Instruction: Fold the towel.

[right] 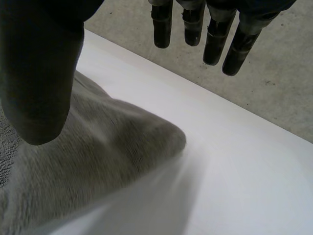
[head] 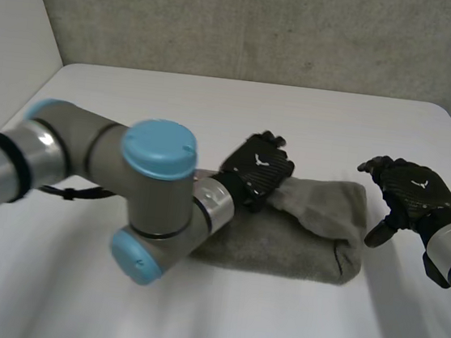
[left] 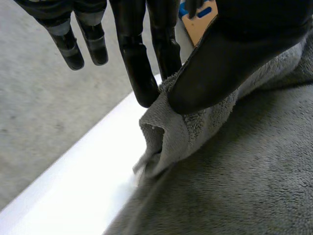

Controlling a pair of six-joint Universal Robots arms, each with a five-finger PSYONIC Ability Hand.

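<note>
Left wrist view: the left hand [left: 234,44] pinches a raised fold of the grey towel [left: 244,186] between its thumb and one finger [left: 142,78]. The fold stands at the cloth's edge, just beside the bare white table [left: 88,166], and the hand's other fingers hang straight and clear of the cloth. A tan and blue object shows in the background beyond the hand; no writing on it can be read. In the head view the towel lies loosely doubled in the middle of the table, with the left hand at its far edge. The right hand [head: 409,192] is beside the towel's right end and apart from it. In the right wrist view its fingers [right: 215,39] are straight and released, holding nothing, above a towel corner without touching it. Each hand's back bears a small white emblem [head: 261,158], not legible as text.
</note>
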